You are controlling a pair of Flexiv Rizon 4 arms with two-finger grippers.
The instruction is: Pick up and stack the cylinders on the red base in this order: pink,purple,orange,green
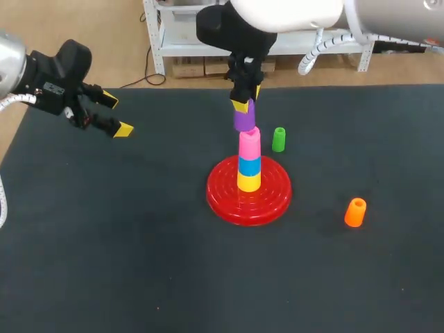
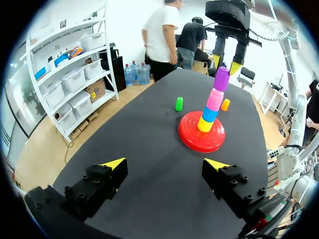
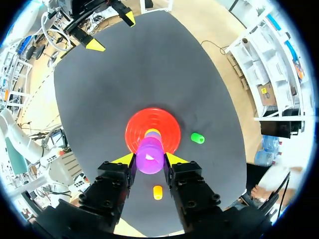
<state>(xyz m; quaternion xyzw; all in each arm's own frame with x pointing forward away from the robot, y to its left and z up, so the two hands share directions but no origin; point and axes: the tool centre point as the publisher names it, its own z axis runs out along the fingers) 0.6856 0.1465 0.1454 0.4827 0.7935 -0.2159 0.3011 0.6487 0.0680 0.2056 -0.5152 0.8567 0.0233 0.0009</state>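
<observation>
The black table (image 1: 104,263) carries everything, and the red base (image 1: 225,201) sits near its middle. My right arm (image 1: 291,10) comes in from behind the base and hangs straight over it. My left arm (image 1: 41,76) is well off to the base's left, toward the far edge.

On the base's centre stands a stack: a yellow cylinder (image 1: 249,182) at the bottom, a blue cylinder (image 1: 249,166) on that, and the pink cylinder (image 1: 249,146) on top.

The right gripper (image 1: 246,100) is clamped on the purple cylinder (image 1: 243,119) from two sides, directly above the base. The cylinder's lower end is at the pink one's top; I cannot tell whether it rests there. The left gripper (image 1: 116,115) is spread wide, with nothing between its fingers.

The green cylinder (image 1: 278,139) stands upright on the table just behind the base's far right rim. The orange cylinder (image 1: 354,212) lies apart from the base, to its right.
</observation>
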